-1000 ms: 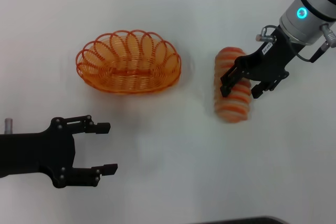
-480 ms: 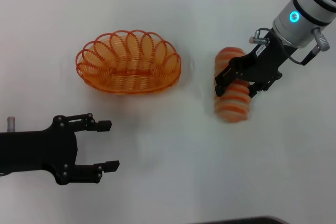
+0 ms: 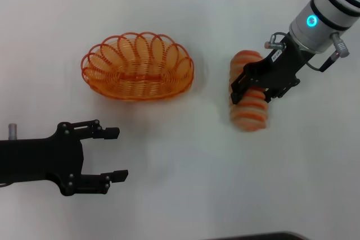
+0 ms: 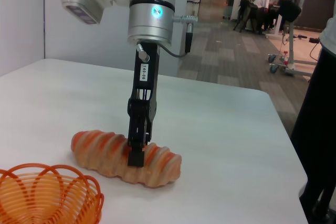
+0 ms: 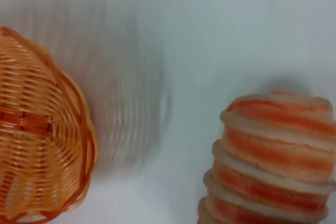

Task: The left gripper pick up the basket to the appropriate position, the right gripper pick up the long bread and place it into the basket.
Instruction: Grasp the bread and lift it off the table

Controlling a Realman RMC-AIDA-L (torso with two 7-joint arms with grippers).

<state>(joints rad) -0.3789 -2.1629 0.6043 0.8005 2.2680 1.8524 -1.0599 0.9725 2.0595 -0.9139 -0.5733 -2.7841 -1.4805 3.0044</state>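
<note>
Lowered since a second ago: black labelled right gripper (image 3: 254, 86), jaws astride striped cream-orange long bread (image 3: 250, 91) right of table's middle, not yet shut. Could slip or roll if off-centre. Orange wire basket (image 3: 138, 66) mid-table, unmoved; black left gripper (image 3: 116, 154) open near front-left corner.

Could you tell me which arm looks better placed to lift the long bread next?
The right. Its tool already straddles the long bread on the table, fingers at either side. The left tool hangs open, nearer the robot than the basket, far from the loaf.
</note>
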